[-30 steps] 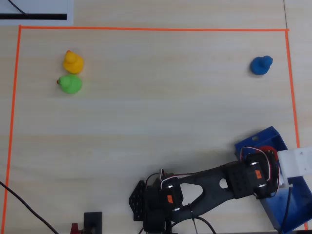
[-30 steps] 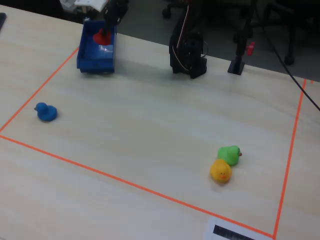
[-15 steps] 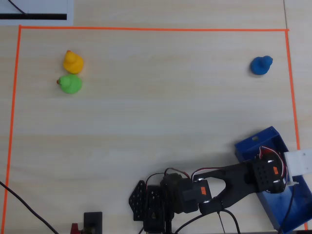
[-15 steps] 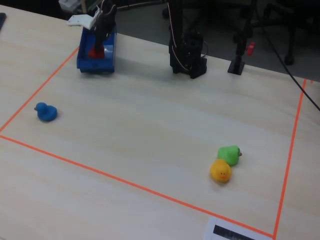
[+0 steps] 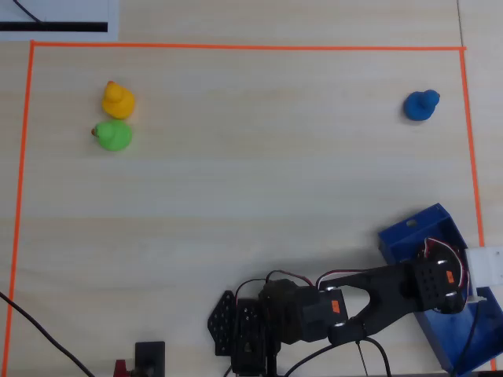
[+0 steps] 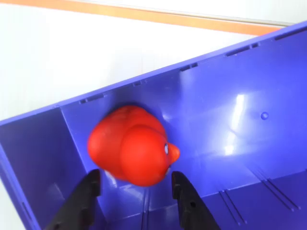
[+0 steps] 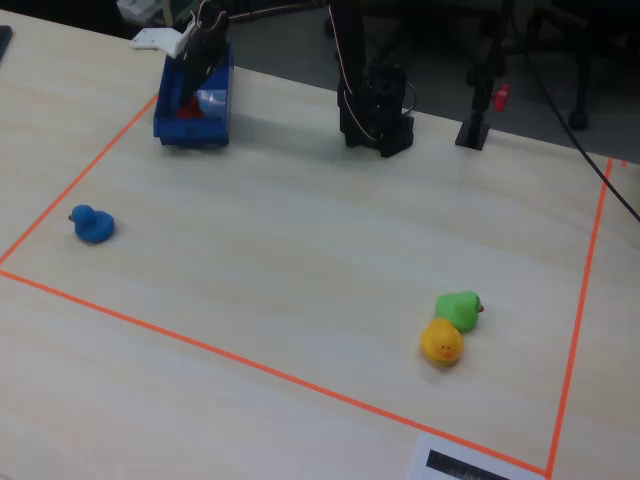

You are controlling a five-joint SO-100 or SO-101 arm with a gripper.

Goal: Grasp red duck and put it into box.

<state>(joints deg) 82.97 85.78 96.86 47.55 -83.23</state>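
The red duck [image 6: 134, 151] lies inside the blue box [image 6: 240, 96], against its far wall near a corner. In the wrist view my gripper [image 6: 135, 178] is open, its two black fingers [image 6: 88, 191] standing apart just below the duck, one on each side, gripping nothing. In the overhead view the gripper [image 5: 438, 281] hangs over the box [image 5: 416, 232] at the lower right and hides the duck. In the fixed view the box [image 7: 195, 128] is at the far left, a bit of red duck [image 7: 186, 106] shows inside, and the gripper [image 7: 203, 62] is above it.
A yellow duck [image 5: 118, 100] and a green duck [image 5: 114, 135] sit together at the upper left of the overhead view, and a blue duck [image 5: 421, 105] at the upper right. Orange tape [image 5: 236, 46] frames the table area. The arm base [image 5: 251, 326] stands at the bottom edge.
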